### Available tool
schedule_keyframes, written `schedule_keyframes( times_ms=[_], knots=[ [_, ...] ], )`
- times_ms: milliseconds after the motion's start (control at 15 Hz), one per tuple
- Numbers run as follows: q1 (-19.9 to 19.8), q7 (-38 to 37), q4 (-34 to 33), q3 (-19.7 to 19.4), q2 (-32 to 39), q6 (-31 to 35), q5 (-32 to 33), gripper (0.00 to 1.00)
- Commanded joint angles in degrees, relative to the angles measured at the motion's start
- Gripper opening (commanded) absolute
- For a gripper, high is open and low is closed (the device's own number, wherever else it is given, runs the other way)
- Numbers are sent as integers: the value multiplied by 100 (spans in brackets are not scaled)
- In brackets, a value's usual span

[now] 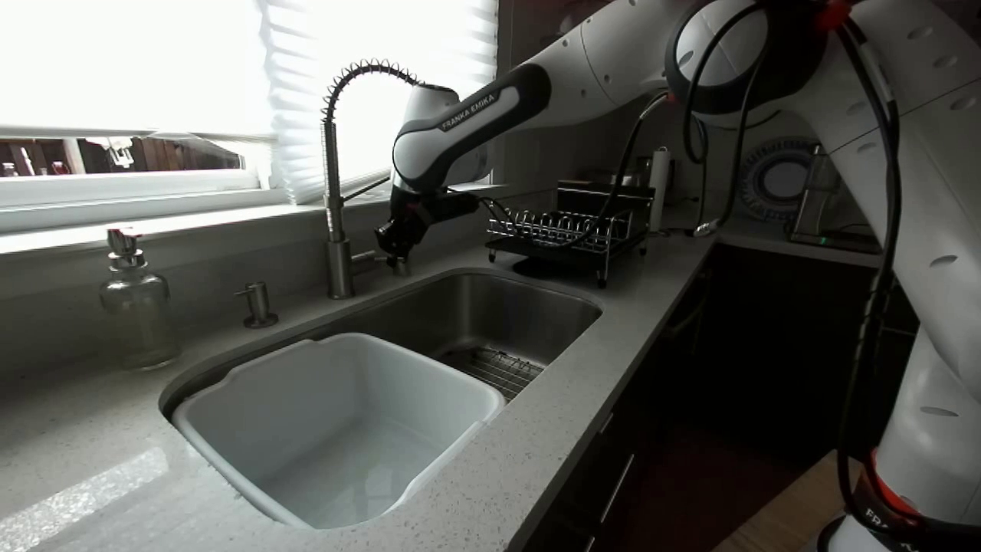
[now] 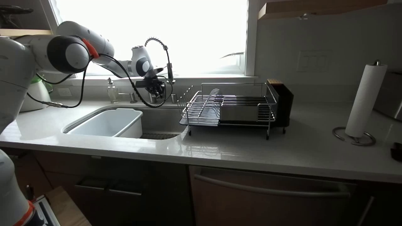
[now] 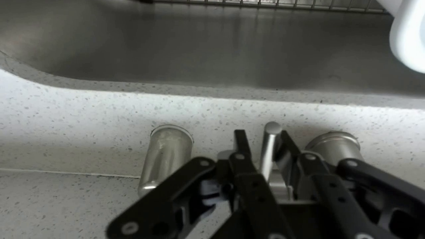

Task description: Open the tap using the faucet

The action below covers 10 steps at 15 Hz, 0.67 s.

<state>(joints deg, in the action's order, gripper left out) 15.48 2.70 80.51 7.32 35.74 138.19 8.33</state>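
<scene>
In both exterior views the tap [image 1: 333, 176] stands at the far edge of the sink [image 1: 529, 307], left of the dish rack [image 2: 238, 113]. It is tall and dull silver, with a thick cylindrical base, a slim stem and a spring coiled over its high arch; the spray head [image 2: 170, 73] points down. The faucet [image 3: 269, 149], its lever handle, is a slim, straight, round rod with a flat end. The fingers of the tool [image 3: 262, 134] stand apart around it, the right one closer in the wrist view; I cannot tell whether either touches.
</scene>
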Motion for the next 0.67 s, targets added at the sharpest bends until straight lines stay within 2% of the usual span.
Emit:
schedule_keyframes(
  times_ms=[0,333,600],
  knots=[
    [61,-57,-94,-99,45,-40,93,23],
    [65,-56,-104,-114,49,-43,99,15],
    [58,-61,-106,-134,52,-41,110,18]
  ],
)
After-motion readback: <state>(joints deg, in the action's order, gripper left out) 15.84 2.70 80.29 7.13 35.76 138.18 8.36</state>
